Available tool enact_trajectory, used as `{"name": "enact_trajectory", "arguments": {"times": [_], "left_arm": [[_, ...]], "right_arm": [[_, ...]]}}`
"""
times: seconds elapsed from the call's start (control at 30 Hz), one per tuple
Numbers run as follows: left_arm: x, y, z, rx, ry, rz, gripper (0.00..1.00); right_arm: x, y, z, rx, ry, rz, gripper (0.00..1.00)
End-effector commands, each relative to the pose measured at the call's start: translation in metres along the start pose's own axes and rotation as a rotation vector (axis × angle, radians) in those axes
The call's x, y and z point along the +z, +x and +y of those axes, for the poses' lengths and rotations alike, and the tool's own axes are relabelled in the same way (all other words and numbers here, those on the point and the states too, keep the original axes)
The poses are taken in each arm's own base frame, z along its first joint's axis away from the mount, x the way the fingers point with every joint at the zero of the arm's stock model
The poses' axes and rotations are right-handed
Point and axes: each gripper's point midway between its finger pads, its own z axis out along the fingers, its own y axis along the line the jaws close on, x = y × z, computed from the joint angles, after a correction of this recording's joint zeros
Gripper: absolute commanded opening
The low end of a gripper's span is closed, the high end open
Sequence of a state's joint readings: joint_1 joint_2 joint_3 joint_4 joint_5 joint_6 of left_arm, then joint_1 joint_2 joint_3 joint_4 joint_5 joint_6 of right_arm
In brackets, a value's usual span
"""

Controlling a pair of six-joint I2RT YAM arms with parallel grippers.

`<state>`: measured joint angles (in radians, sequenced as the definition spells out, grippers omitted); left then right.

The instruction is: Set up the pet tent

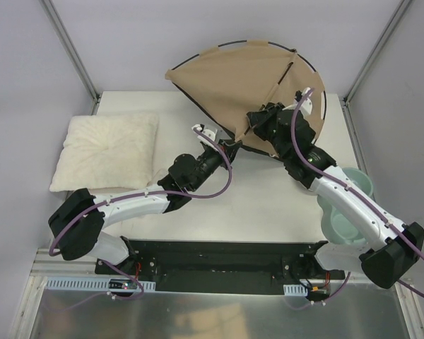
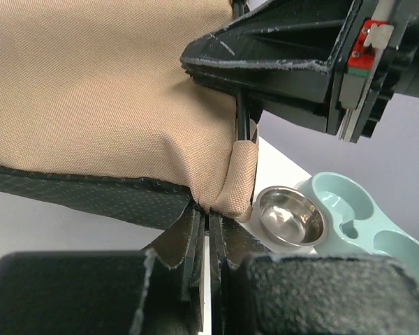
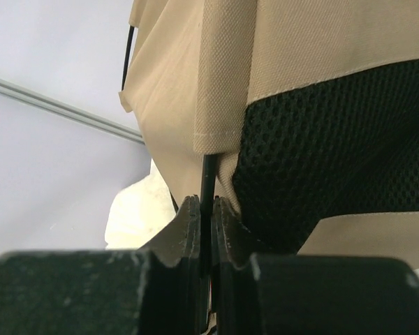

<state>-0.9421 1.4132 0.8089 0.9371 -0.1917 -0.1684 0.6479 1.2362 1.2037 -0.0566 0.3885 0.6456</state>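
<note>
At the far edge of the white table (image 1: 268, 205), left gripper (image 2: 208, 218) pinches the hem of the tan fabric pet tent with black mesh lining (image 1: 233, 85); right gripper (image 3: 208, 209) clamps its thin black pole (image 3: 208, 174).

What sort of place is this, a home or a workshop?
Probably a robot test booth: bare pale panel walls, two white robot arms bolted to a white table, a tan fabric pet tent as prop.
</note>
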Motion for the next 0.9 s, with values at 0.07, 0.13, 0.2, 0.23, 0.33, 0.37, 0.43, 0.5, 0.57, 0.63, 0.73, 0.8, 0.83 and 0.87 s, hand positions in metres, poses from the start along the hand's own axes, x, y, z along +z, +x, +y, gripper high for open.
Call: {"name": "enact_trajectory", "arguments": {"times": [0.07, 0.13, 0.2, 0.23, 0.33, 0.37, 0.43, 0.5, 0.57, 0.63, 0.73, 0.8, 0.83, 0.87], "left_arm": [[-0.001, -0.049, -0.011, -0.041, 0.042, -0.132, 0.00], [-0.002, -0.049, -0.012, -0.042, 0.045, -0.131, 0.00], [-0.001, -0.047, -0.011, -0.039, 0.047, -0.125, 0.00], [-0.001, -0.047, -0.012, -0.038, 0.051, -0.122, 0.00], [-0.001, -0.047, -0.013, -0.029, 0.062, -0.117, 0.00], [-0.001, -0.046, -0.013, -0.024, 0.062, -0.114, 0.00], [-0.001, -0.045, -0.014, -0.012, 0.072, -0.112, 0.00], [0.000, -0.043, -0.015, -0.005, 0.080, -0.105, 0.00], [0.002, -0.041, -0.019, 0.000, 0.095, -0.099, 0.00], [0.003, -0.039, -0.024, 0.002, 0.120, -0.090, 0.00], [0.005, -0.031, -0.032, 0.020, 0.169, -0.049, 0.00], [0.005, -0.026, -0.034, 0.035, 0.189, -0.031, 0.00], [0.005, -0.024, -0.034, 0.033, 0.188, -0.026, 0.00], [0.005, -0.025, -0.034, 0.028, 0.187, -0.027, 0.00]], "right_arm": [[0.000, 0.015, 0.004, -0.076, -0.011, 0.019, 0.00], [-0.003, 0.017, 0.009, -0.072, -0.029, 0.024, 0.00], [-0.005, 0.020, 0.013, -0.079, -0.047, 0.037, 0.00], [-0.005, 0.023, 0.013, -0.086, -0.048, 0.044, 0.00], [-0.006, 0.029, 0.014, -0.106, -0.060, 0.063, 0.00], [-0.006, 0.033, 0.013, -0.111, -0.063, 0.078, 0.00], [-0.008, 0.041, 0.011, -0.122, -0.068, 0.106, 0.00], [-0.010, 0.047, 0.009, -0.128, -0.070, 0.122, 0.00], [-0.012, 0.052, 0.011, -0.136, -0.081, 0.131, 0.00], [-0.013, 0.057, 0.010, -0.144, -0.081, 0.136, 0.00], [-0.014, 0.061, 0.012, -0.147, -0.085, 0.141, 0.00], [-0.015, 0.062, 0.014, -0.152, -0.094, 0.147, 0.00], [-0.015, 0.063, 0.013, -0.158, -0.095, 0.152, 0.00], [-0.016, 0.063, 0.013, -0.166, -0.098, 0.156, 0.00]]}}
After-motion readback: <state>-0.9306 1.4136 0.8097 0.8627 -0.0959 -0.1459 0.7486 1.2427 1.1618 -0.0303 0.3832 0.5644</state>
